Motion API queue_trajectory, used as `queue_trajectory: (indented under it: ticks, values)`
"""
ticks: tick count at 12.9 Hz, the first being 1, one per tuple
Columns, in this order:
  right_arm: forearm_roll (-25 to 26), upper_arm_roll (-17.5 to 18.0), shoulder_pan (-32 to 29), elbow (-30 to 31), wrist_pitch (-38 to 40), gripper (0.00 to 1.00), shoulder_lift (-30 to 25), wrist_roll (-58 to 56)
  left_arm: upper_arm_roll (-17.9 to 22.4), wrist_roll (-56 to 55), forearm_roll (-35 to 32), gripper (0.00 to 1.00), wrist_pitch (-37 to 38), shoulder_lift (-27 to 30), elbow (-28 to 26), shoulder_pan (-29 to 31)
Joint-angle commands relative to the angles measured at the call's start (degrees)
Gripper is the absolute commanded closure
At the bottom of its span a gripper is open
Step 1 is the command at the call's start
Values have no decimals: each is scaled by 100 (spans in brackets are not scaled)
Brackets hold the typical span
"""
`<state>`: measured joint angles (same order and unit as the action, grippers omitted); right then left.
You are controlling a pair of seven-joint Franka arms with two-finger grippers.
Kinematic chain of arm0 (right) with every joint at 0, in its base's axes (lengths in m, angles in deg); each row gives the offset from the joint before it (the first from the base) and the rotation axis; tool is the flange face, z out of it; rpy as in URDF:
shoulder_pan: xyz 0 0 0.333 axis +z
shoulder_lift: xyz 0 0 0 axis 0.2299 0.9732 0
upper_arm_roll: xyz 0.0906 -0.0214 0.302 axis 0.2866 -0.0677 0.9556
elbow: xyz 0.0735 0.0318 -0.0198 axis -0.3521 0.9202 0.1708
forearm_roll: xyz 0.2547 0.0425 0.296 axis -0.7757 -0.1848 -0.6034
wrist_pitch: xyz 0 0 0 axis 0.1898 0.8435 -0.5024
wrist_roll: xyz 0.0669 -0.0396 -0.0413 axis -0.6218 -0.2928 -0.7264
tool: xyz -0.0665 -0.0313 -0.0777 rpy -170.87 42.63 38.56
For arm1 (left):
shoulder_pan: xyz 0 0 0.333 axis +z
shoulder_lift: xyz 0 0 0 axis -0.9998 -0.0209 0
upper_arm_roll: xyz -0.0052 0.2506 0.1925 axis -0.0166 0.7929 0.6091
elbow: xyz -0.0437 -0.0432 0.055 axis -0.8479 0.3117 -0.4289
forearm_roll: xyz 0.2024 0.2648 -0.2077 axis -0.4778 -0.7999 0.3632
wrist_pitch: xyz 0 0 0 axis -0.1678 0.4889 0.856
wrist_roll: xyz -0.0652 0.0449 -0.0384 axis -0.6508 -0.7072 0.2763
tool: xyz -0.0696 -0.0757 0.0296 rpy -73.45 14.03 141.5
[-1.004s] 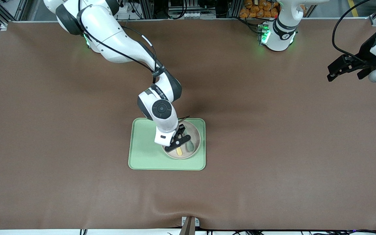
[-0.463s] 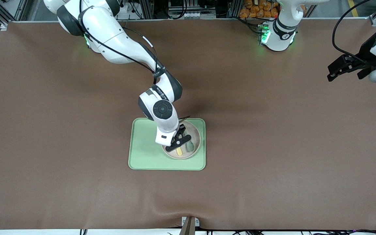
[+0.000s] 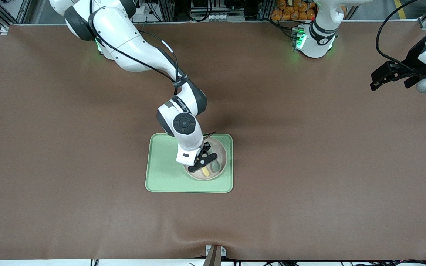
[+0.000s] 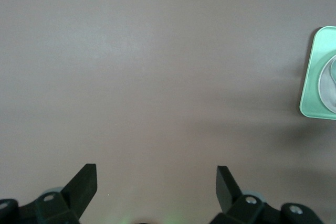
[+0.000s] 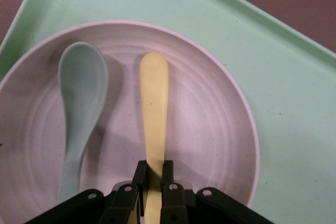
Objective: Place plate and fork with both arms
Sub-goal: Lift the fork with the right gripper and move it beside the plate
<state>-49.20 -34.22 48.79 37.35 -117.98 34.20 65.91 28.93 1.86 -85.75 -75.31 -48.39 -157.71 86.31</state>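
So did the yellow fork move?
Yes, a little. The fork, shut in the right gripper, now sits slightly further right over the plate, while the tray stays put.

table [image 3: 309, 155]: brown mat cover, wrinkle at near edge
frame [image 3: 183, 9]: metal rails, cables along top
light: even, soft

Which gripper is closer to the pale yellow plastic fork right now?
Right. The right gripper is shut on the pale yellow plastic fork over the round cream-pink plate. The left gripper waits open over bare table at the left arm's end.
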Motion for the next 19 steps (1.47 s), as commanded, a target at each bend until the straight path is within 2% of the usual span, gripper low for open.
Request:
queue_trajectory:
  ticks: [1, 3, 6, 12, 17, 19]
  values:
    - [7, 27, -61, -412, 387, 100, 79, 366, -50, 63, -123, 0, 97, 14, 46, 55]
    - [-238, 53, -218, -510, 738, 100, 0, 403, -50, 63, -123, 0, 97, 14, 46, 55]
    - [-949, 44, -622, -501, 1030, 100, -211, 368, -50, 72, -123, 0, 98, -4, 64, 47]
    - [-908, 0, -1158, 157, 722, 100, -334, 52, -42, 90, -123, 0, 89, -39, 90, 55]
    - [-908, 0, -1265, 912, 539, 100, -703, 174, -50, 81, -115, 0, 89, -109, 187, 38]
    - [-916, 0, -1178, 1080, 302, 100, -730, 585, -50, 81, -123, 0, 89, -118, 213, 38]
